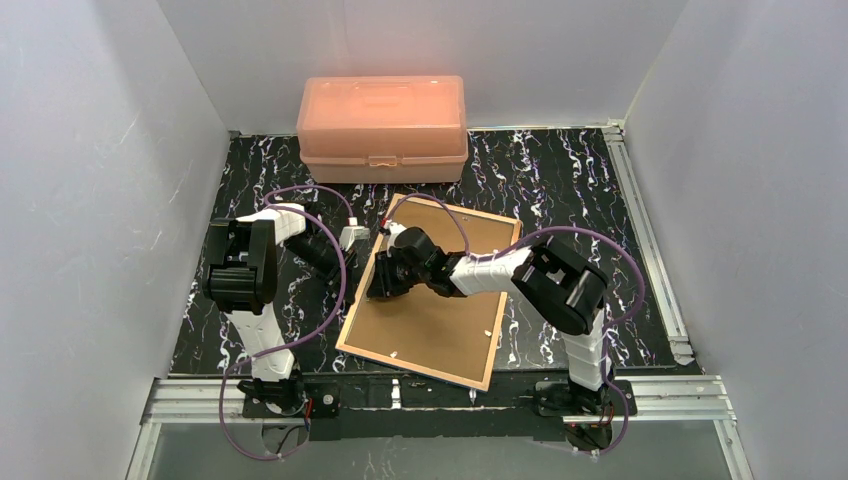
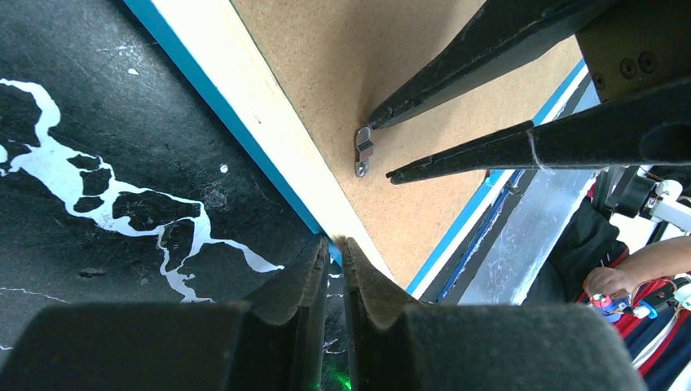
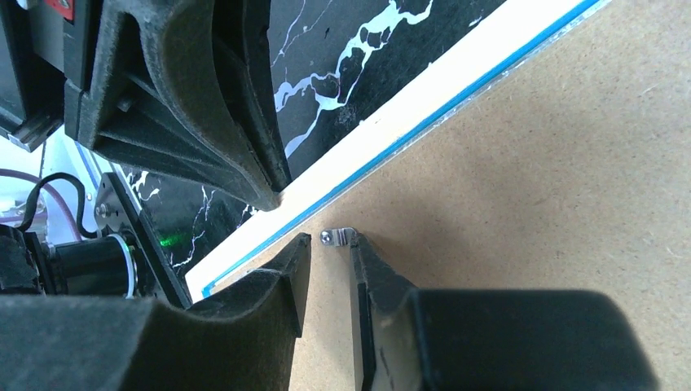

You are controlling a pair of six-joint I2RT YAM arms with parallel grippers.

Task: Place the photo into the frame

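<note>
Frame point(image 1: 430, 325) back-up on table point(image 1: 560, 170)

Top view: it lies skewed on the black marbled table, brown backing up, between the two arms and near the pink box point(image 1: 382, 125).
Left wrist: left gripper point(image 2: 334, 244) has its jaws all but together, tips down at the frame's tan rim.
Right wrist: right gripper point(image 3: 327, 243) has its jaws partly apart, one either side of a small metal tab point(image 3: 340, 236) on the backing, not clamped on it.

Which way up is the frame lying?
Face down: the frame lies flat, brown backing up, its blue front showing only as a thin edge against the table.
</note>
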